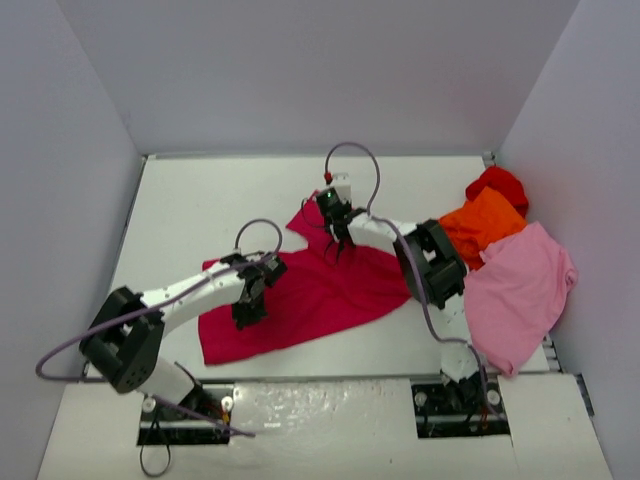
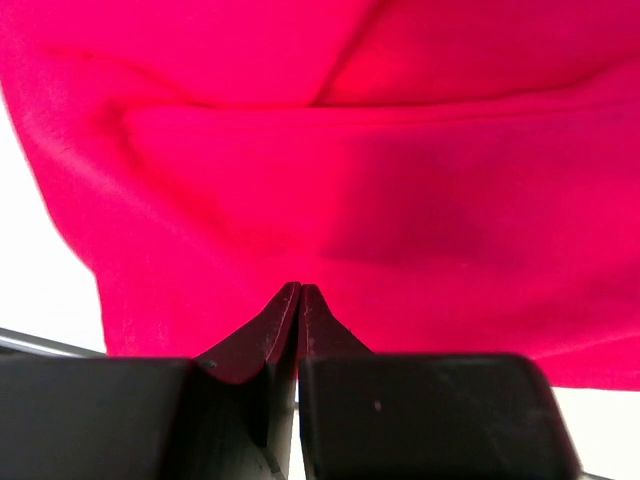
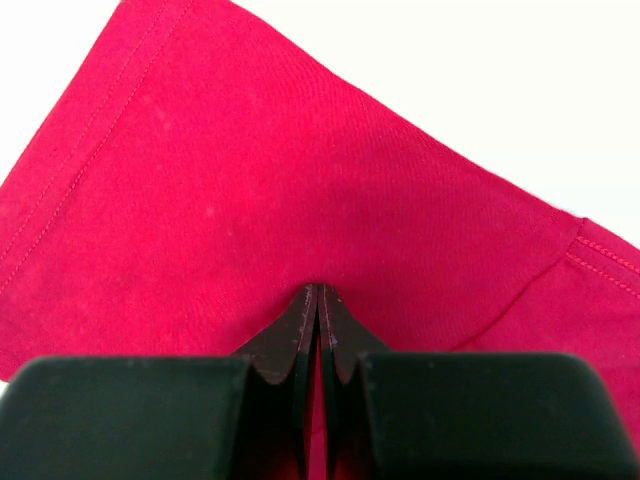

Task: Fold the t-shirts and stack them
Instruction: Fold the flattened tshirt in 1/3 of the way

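Bright even light; soft shadows; crimson t-shirt point(image 2: 400, 200) slightly blurred close-up.

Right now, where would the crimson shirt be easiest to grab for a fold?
Probably the crimson shirt's near-left corner: it lies flat with bare table around it. The left gripper, shut over the cloth nearby, could open and pinch it from above.

The crimson-magenta t-shirt point(image 1: 300, 295) lies spread, rumpled. Right of it are the light pink t-shirt point(image 1: 520, 295), orange t-shirt point(image 1: 485, 225) and red t-shirt point(image 1: 497, 183).
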### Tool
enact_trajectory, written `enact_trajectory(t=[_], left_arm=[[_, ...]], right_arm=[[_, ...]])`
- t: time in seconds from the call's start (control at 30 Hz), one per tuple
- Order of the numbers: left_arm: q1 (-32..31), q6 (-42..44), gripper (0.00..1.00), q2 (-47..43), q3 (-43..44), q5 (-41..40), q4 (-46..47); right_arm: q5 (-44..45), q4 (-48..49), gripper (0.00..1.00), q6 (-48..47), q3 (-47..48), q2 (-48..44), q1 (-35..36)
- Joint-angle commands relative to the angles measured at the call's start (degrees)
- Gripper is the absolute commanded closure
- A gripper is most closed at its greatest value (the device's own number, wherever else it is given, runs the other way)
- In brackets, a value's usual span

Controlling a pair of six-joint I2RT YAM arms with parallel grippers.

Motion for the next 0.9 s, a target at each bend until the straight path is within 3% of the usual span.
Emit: enact_trajectory(t=[0.0, 0.37, 0.63, 0.67, 0.73, 0.87], left_arm=[[-0.8, -0.9, 1.00, 1.5, 4.5, -1.2, 1.3], [-1.5, -0.8, 1.00, 7.3, 3.0, 0.0, 5.0], [-1.5, -1.6, 1.00, 6.9, 0.5, -0.3, 5.6], [-1.5, -1.7, 1.00, 6.7, 0.3, -0.3, 5.7], [-1.5, -2.0, 1.00, 5.9, -0.2, -1.4, 5.2], [-1.5, -2.3, 1.00, 4.8, -0.5, -3.3, 4.1]], right_arm=[[-1.2, -0.3, 1.00, -1.4, 1.9, 3.5, -2.5], [-1.1, 0.4, 1.00, -1.9, 1.4, 3.0, -11.1], [-1.2, 3.2, 1.00, -3.1, 2.1, 2.0, -12.4], [-0.7, 4.0, 0.96, -3.1, 1.4, 1.4, -12.4], [-0.4, 9.0, 0.67, -3.3, -1.4, -2.5, -12.2], [1.0, 12.2, 0.25, -3.4, -5.8, -10.3, -11.6]])
